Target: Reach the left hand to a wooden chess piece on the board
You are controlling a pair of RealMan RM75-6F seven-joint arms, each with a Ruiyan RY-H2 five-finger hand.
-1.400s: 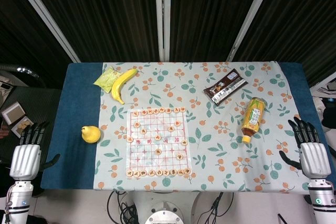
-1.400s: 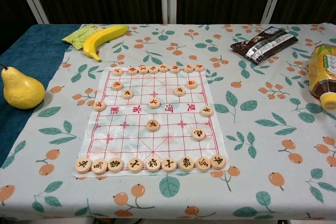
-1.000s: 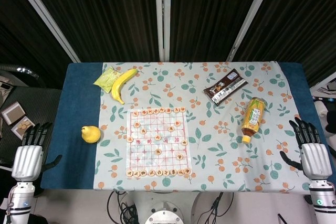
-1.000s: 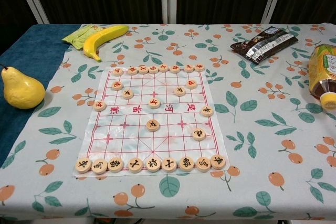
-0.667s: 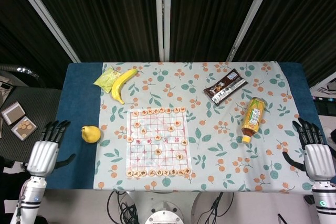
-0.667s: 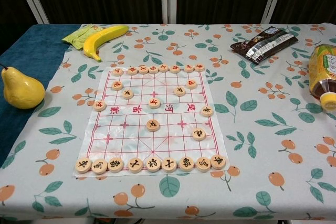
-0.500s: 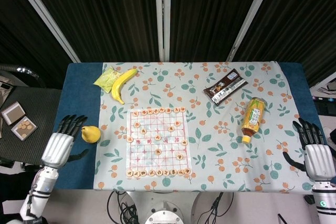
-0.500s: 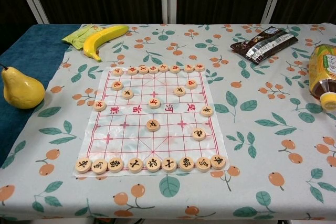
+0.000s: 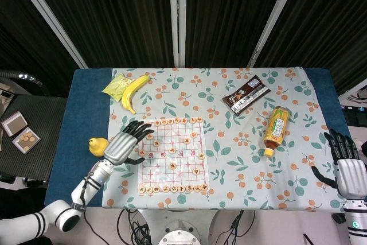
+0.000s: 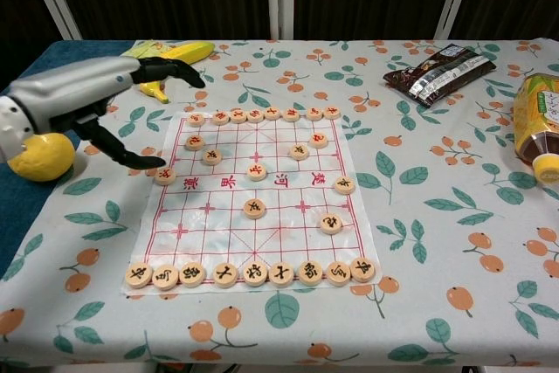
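**Left hand over the board's left edge: risks of scattering pieces**

The left hand [image 9: 121,146] hovered at the left edge of the chess board [image 10: 279,216], fingers spread apart and holding nothing, thumb [image 10: 122,156] pointing toward the wooden chess piece [image 10: 165,176] that lay on the left margin at mid-board. Whether the thumb tip touched that piece could not be told from either view.

The likeliest fault was a sideways nudge: the pieces are flat discs lying loose on a thin sheet, so a thumb arriving low and from the side would probably slide the piece rather than settle on it. The outstretched fingers [image 10: 175,72] hung above the far row of pieces [image 10: 255,115], and a careless descent might sweep several at once. The pear [image 10: 39,159] sat just beside the forearm and could be knocked off the table edge by the wrist. The right hand [image 9: 347,167] waited well apart, fingers apart and empty.
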